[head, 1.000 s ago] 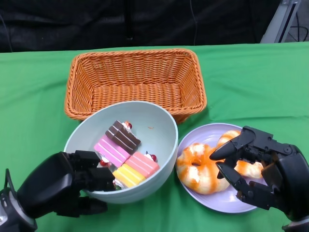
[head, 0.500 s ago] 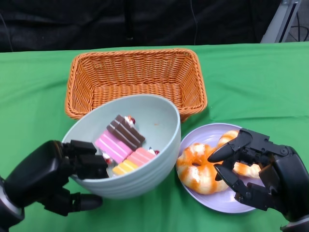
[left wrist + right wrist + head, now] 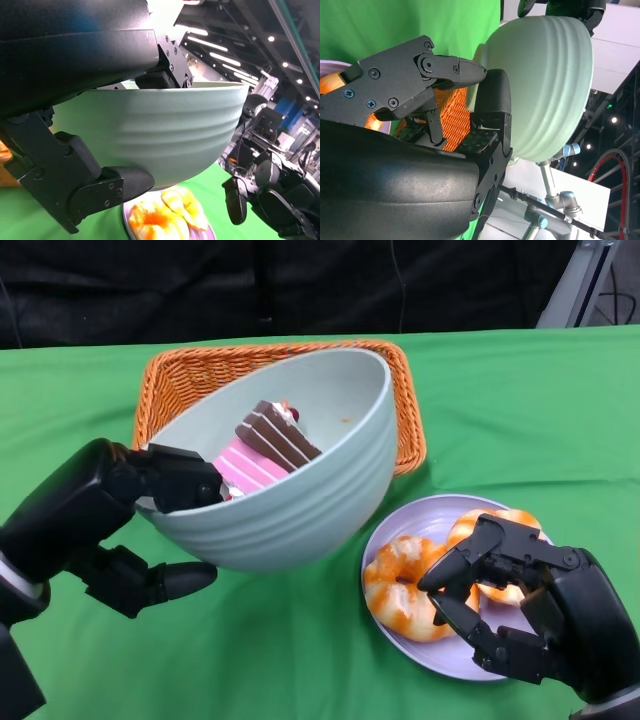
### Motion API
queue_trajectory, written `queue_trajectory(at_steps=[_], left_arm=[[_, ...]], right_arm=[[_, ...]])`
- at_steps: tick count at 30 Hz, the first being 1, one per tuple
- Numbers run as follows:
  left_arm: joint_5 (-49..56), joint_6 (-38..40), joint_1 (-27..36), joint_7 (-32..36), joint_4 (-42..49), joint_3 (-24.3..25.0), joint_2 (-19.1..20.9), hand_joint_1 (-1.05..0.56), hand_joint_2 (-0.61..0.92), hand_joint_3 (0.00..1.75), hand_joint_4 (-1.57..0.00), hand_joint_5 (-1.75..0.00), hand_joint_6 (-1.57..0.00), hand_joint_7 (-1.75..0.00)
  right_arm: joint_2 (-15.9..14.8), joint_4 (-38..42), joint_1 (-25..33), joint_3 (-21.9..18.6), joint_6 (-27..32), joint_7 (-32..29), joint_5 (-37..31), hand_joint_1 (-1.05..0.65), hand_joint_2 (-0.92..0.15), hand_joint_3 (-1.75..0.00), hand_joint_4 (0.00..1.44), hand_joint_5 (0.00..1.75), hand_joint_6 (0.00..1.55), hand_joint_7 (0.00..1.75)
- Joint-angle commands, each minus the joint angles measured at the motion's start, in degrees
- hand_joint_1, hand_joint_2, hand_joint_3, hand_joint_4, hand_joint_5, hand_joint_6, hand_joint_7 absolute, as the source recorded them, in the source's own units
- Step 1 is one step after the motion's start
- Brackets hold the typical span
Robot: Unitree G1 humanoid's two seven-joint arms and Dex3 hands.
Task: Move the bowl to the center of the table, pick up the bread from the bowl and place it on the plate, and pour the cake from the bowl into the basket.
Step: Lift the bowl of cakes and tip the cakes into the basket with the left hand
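1. Holding the pale green bowl (image 3: 300,490) by its near rim, the left hand (image 3: 110,510) has fingers over the rim and a thumb under the ribbed wall; the bowl is off the table, tilted toward the wicker basket (image 3: 405,405), its far rim over the basket's opening.
2. Cake slices inside the bowl: a brown layered one (image 3: 278,435) on a pink one (image 3: 245,468), lying against the lower inner wall near the fingers.
3. Right hand (image 3: 520,610) hovers over the lavender plate (image 3: 400,525), fingers bent with tips nearly together, gripping nothing.
4. Two glazed bread rings on the plate: one (image 3: 400,585) beside the right hand's fingers, the other (image 3: 500,555) partly hidden behind the hand.
5. Plate sits on the green tablecloth (image 3: 520,420), just beside the basket's near right corner.
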Motion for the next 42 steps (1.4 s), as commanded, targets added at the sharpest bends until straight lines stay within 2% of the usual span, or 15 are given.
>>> queue_trajectory(at_steps=[1,6,11,14,17,20,24,27,32,35,39,42], left_arm=[[-0.40,1.60,-1.97,-1.78,-1.57,3.57,-1.86,-0.02,0.23,1.51,-0.89,-1.63,-0.93,-1.16],[-0.78,4.26,-4.25,-4.45,-1.77,6.20,-5.15,0.01,0.23,1.53,-0.88,-1.67,-0.93,-1.19],[-4.80,10.67,-10.42,-8.43,1.87,8.33,-10.20,0.00,0.41,1.38,-0.89,-1.68,-0.82,-1.37],[-5.80,12.39,-14.57,-11.06,6.63,9.77,-12.92,0.00,0.51,1.24,-0.87,-1.70,-0.78,-1.43],[-5.15,12.59,-16.36,-12.27,9.08,11.13,-14.43,0.00,0.55,1.17,-0.86,-1.72,-0.76,-1.44],[-4.76,12.29,-16.70,-13.37,9.84,12.28,-15.22,0.00,0.56,1.15,-0.85,-1.72,-0.76,-1.45],[-3.00,16.23,-22.41,-12.06,16.03,13.02,-18.90,-0.05,0.55,1.16,-0.86,-1.71,-0.77,-1.43],[-2.78,16.68,-23.80,-12.88,17.74,13.93,-20.25,-0.07,0.52,1.21,-0.87,-1.70,-0.78,-1.40],[-3.56,21.55,-29.63,-12.95,25.18,15.50,-24.69,-0.12,0.51,1.22,-0.84,-1.72,-0.77,-1.39],[-3.44,21.99,-30.54,-13.58,26.66,16.53,-25.49,-0.13,0.51,1.22,-0.82,-1.73,-0.76,-1.40],[-5.39,26.58,-32.54,-14.55,29.52,18.36,-28.73,-0.14,0.51,1.22,-0.82,-1.75,-0.78,-1.44],[-6.08,30.41,-33.56,-14.82,31.01,19.33,-30.57,-0.15,0.53,1.21,-0.80,-1.75,-0.74,-1.50]], right_arm=[[0.04,-0.47,0.44,0.49,-0.34,-0.07,-0.04,-0.31,-0.73,-0.55,0.74,1.52,0.70,1.22],[-0.27,-0.68,0.85,1.25,-0.12,0.03,-0.51,-0.30,-0.71,-0.60,0.73,1.54,0.70,1.25],[-0.49,-0.42,1.44,2.58,0.72,1.21,-0.15,-0.28,-0.72,-0.61,0.70,1.51,0.66,1.28],[-0.60,-0.48,1.96,3.54,1.10,1.48,-1.04,-0.28,-0.72,-0.61,0.70,1.52,0.66,1.28],[-0.71,-0.60,2.19,4.02,1.35,1.47,-1.70,-0.29,-0.72,-0.62,0.71,1.53,0.67,1.29],[-0.70,-0.66,2.22,4.06,1.43,1.44,-1.80,-0.29,-0.71,-0.63,0.71,1.53,0.67,1.29],[-0.55,-0.11,2.39,5.16,1.75,1.44,-2.62,-0.27,-0.70,-0.65,0.72,1.57,0.69,1.30],[-0.63,0.01,2.41,5.32,1.98,1.34,-2.43,-0.27,-0.69,-0.67,0.73,1.58,0.70,1.30],[-0.57,0.77,2.19,5.71,2.32,1.13,-2.91,-0.28,-0.68,-0.69,0.73,1.59,0.70,1.31],[-0.54,0.96,2.12,5.72,2.14,1.05,-3.20,-0.28,-0.67,-0.71,0.72,1.60,0.70,1.30],[-0.34,1.59,1.92,5.88,1.66,0.87,-3.52,-0.27,-0.67,-0.72,0.72,1.62,0.70,1.29],[-0.01,1.96,1.74,6.09,1.58,0.68,-3.80,-0.28,-0.66,-0.73,0.73,1.63,0.70,1.30]])
